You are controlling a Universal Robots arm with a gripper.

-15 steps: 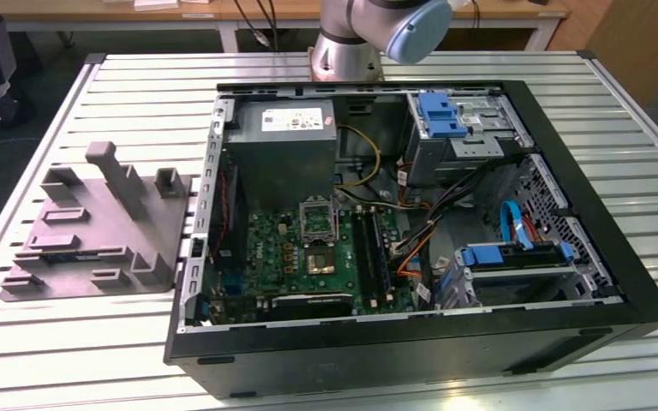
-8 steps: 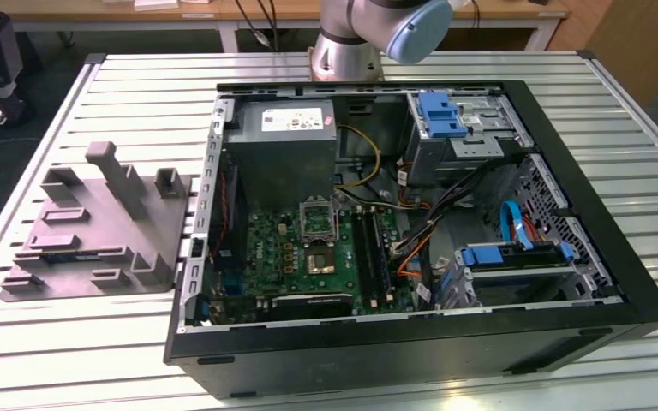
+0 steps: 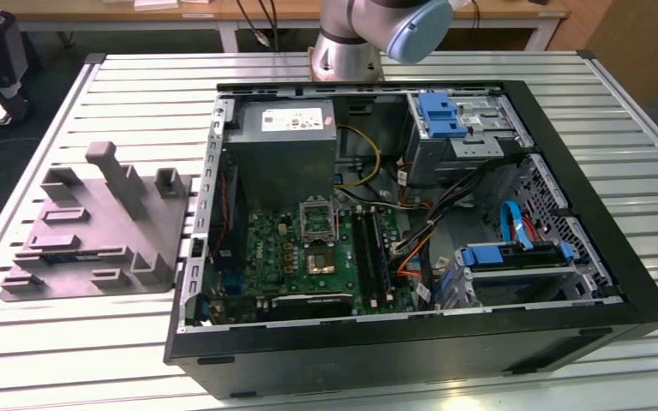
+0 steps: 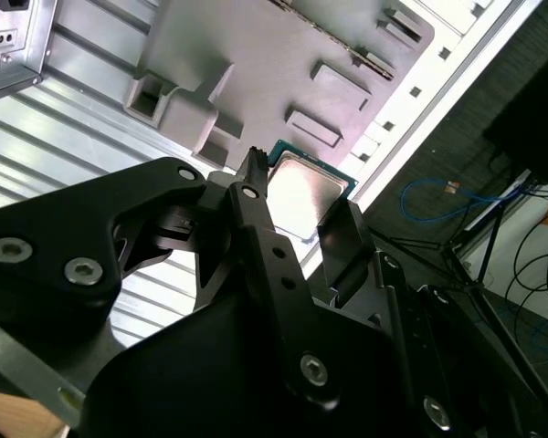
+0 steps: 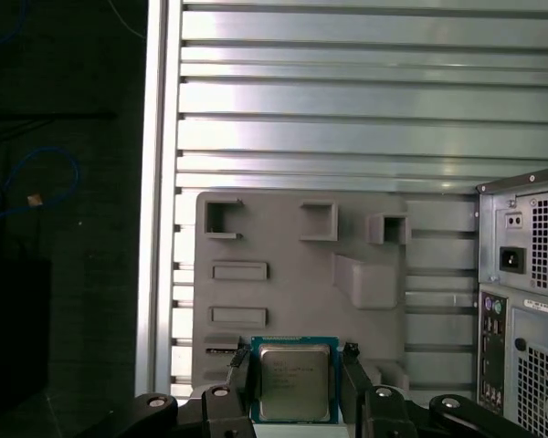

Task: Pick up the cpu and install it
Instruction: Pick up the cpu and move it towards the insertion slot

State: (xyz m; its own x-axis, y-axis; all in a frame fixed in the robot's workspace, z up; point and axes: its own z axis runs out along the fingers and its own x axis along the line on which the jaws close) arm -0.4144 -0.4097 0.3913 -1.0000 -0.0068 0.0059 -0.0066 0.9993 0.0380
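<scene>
My gripper [image 5: 295, 363] is clamped on the cpu [image 5: 294, 388], fingers [image 5: 238, 374] pressing two opposite edges. It holds the chip flat in the air over the grey fixture [image 5: 292, 274] by the bench [image 5: 347, 119] edge. I judge the cpu light, stiff and fragile underneath, with a slippery metal lid. The rim looks like the right hold.

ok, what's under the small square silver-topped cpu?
The grey plastic block fixture, on the slatted metal table, lies below the cpu, which the black gripper holds. The fixture patch straight beneath it is covered.
</scene>
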